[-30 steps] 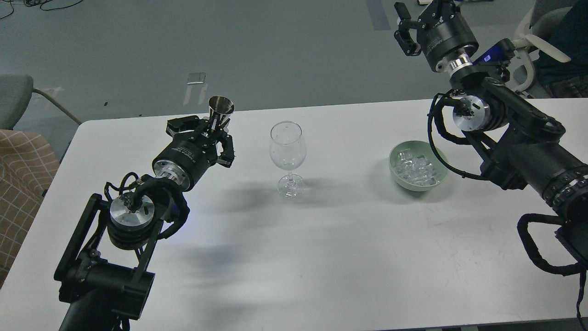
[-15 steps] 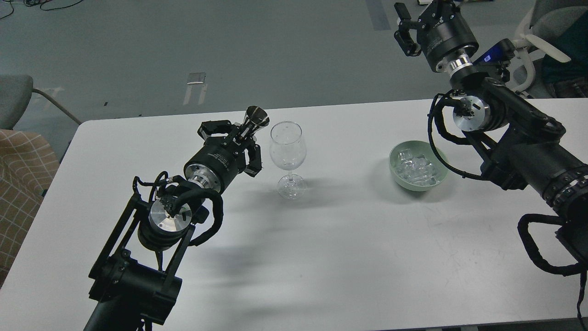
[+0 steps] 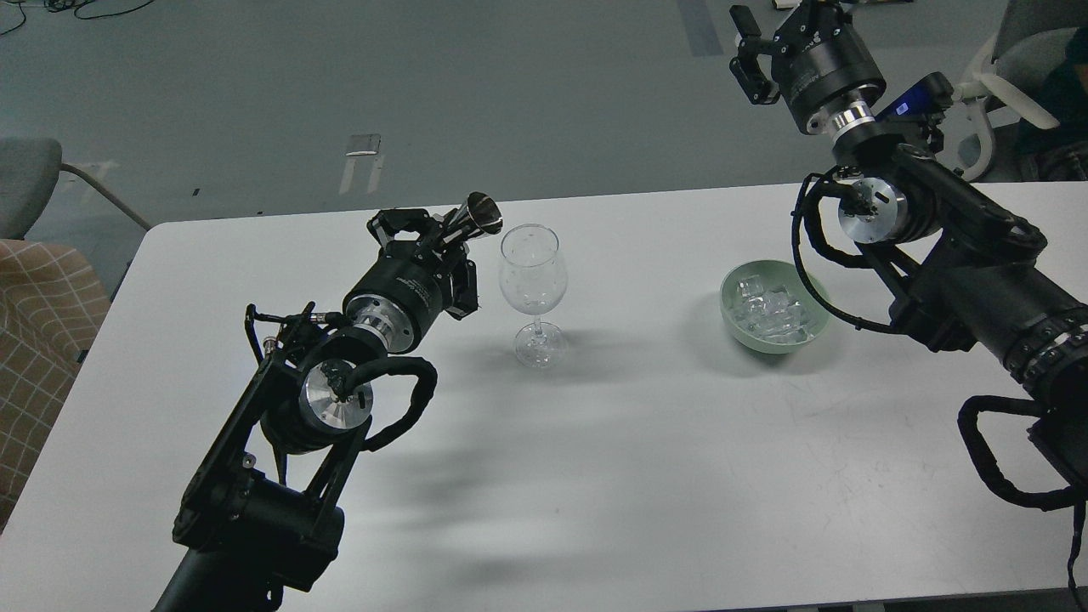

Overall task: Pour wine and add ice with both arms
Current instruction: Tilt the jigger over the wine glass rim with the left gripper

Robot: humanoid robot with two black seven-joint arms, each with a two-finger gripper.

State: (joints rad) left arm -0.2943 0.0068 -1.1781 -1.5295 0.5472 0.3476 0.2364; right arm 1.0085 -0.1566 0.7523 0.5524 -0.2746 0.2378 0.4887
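A clear wine glass (image 3: 533, 289) stands upright at the middle of the white table (image 3: 595, 476). My left gripper (image 3: 440, 240) is shut on a small steel measuring cup (image 3: 476, 216), tilted to the right with its mouth just left of the glass's rim. No stream of wine shows. Several clear ice cubes (image 3: 772, 311) lie in a pale green bowl (image 3: 733, 319) to the right of the glass. My right gripper (image 3: 756, 42) is raised high beyond the table's far edge, open and empty.
A chair with a checked cushion (image 3: 38, 323) stands at the left of the table. An office chair (image 3: 1011, 76) and a seated person are at the far right. Grey floor lies beyond the table.
My left arm moved right with the steel cup, from well left of the glass to beside its rim, and tipped the cup further toward the glass. The right arm stayed still.
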